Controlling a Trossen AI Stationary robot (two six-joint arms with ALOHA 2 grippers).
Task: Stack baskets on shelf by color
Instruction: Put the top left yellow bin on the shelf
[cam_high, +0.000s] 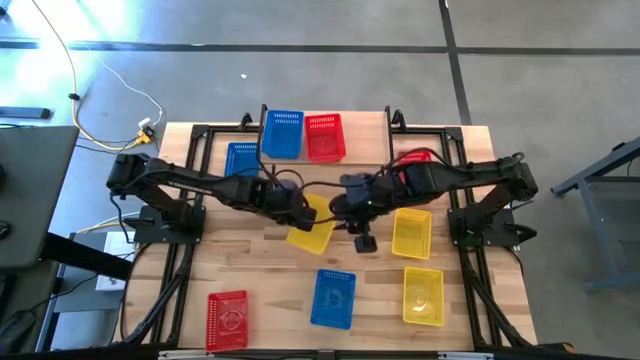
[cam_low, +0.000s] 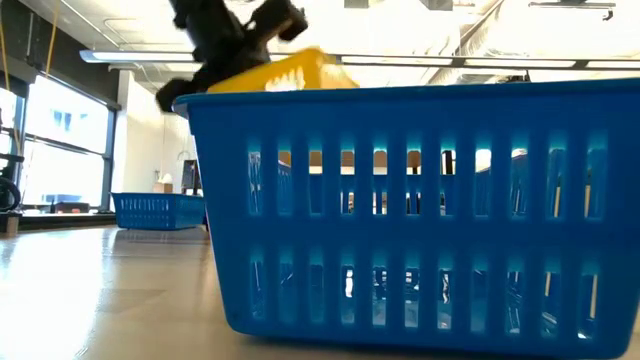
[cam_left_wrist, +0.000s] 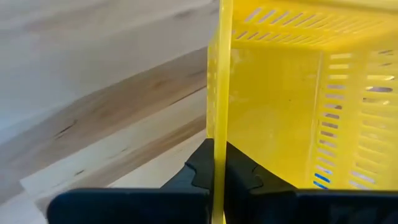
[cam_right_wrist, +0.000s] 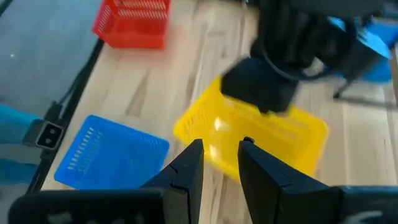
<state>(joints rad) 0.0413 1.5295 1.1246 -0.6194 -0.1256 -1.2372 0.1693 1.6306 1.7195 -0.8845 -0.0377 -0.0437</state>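
On the wooden surface (cam_high: 270, 280), the left pincer (cam_left_wrist: 214, 177) clamps a yellow basket (cam_high: 312, 226) wall; the shelf (cam_high: 365, 128) lies beyond (right pincer (cam_right_wrist: 221, 163) parted, empty).

left hand (cam_left_wrist: 215, 177) clamped | yellow basket (cam_left_wrist: 292, 106) wall | tabletop (cam_left_wrist: 106, 118) beyond

A blue basket (cam_low: 420, 210) fills my low view, right edge cropped, hiding most of the surface. Above it, only a corner of the yellow basket (cam_low: 300, 72) shows; my arm blurs overhead.
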